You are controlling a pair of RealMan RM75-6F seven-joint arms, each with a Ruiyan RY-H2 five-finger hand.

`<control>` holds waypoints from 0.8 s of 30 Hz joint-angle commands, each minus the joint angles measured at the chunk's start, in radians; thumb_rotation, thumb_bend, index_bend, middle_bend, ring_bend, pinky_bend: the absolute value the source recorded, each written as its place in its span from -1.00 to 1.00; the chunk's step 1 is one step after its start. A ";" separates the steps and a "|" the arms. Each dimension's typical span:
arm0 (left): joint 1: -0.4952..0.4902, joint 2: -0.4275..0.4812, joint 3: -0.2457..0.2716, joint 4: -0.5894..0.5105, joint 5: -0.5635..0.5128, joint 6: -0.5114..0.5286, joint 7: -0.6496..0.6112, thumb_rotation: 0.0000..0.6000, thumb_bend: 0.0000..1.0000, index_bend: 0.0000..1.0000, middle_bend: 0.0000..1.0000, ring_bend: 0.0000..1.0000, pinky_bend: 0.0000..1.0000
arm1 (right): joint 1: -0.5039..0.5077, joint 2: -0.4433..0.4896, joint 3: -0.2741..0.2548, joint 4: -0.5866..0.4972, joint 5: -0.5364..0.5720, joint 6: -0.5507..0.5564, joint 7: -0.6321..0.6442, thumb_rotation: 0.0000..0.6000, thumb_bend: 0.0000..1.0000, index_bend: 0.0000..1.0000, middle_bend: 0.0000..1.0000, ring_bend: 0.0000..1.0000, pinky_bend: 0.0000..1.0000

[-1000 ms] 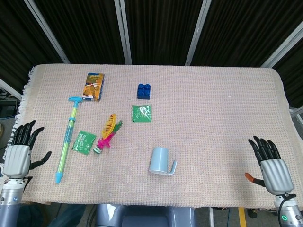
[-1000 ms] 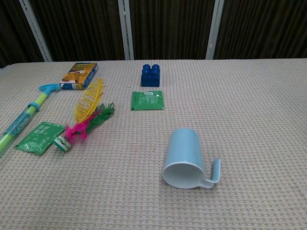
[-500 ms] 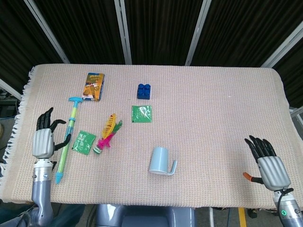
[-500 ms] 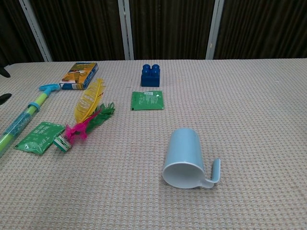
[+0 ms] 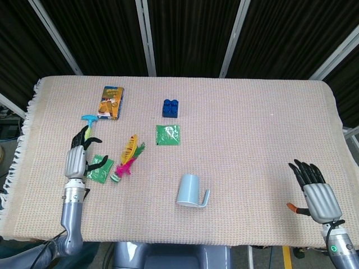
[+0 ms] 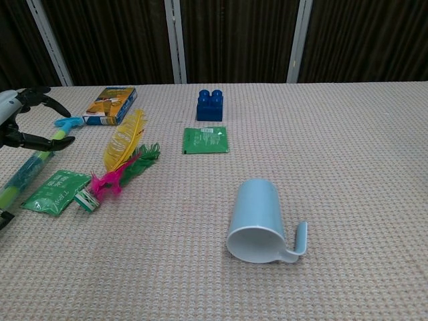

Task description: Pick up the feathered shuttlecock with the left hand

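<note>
Lower right corner of the head view: right hand (image 5: pixel 318 193), fingers spread apart, holding nothing, at the near edge of the woven tablecloth (image 5: pixel 258 129); out of the chest view.

Lower centre of both views: light blue mug (image 5: pixel 190 191) (image 6: pixel 257 222) on its side, mouth toward the near edge in the chest view, handle low on the right.

Left of centre, lower half of the head view: left hand (image 5: pixel 77 161) raised over the cloth, fingers apart and slightly curled, empty; in the chest view just the dark fingers (image 6: pixel 30 140) at the left edge. Under and beside this hand, a green-and-blue water squirter (image 5: pixel 85 126) (image 6: pixel 30 166), partly hidden, running toward the near left.

Just right of the left hand: green sachet (image 5: pixel 99 169) (image 6: pixel 55 191) flat on the cloth. Touching or almost touching its right edge, the base of the feathered shuttlecock (image 5: pixel 127 158) (image 6: pixel 119 164), lying on its side apart from the hand, pink, green and yellow feathers fanned toward the upper right.

Middle of the frame, farther back: second green sachet (image 5: pixel 168 135) (image 6: pixel 205 140), flat. Right behind it, a blue building block (image 5: pixel 171 107) (image 6: pixel 210 105).

Upper left: orange and blue box (image 5: pixel 111 102) (image 6: pixel 111 105), flat, near the squirter's T-shaped handle.
</note>
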 commanded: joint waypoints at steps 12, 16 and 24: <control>-0.093 -0.042 -0.028 0.029 -0.080 -0.135 0.011 1.00 -0.54 -0.22 -1.00 -1.00 -1.00 | 0.009 -0.007 -0.003 0.001 0.005 -0.013 -0.008 1.00 -0.96 -1.00 -1.00 -1.00 -1.00; -0.123 -0.055 -0.033 0.043 -0.090 -0.166 0.012 1.00 -0.56 -0.21 -1.00 -1.00 -1.00 | 0.012 -0.007 -0.004 0.001 0.007 -0.017 -0.011 1.00 -0.96 -1.00 -1.00 -1.00 -1.00; -0.174 -0.098 -0.034 0.104 -0.115 -0.215 0.021 1.00 -0.56 -0.18 -1.00 -1.00 -1.00 | 0.017 -0.009 -0.003 0.005 0.016 -0.027 -0.007 1.00 -0.96 -1.00 -1.00 -1.00 -1.00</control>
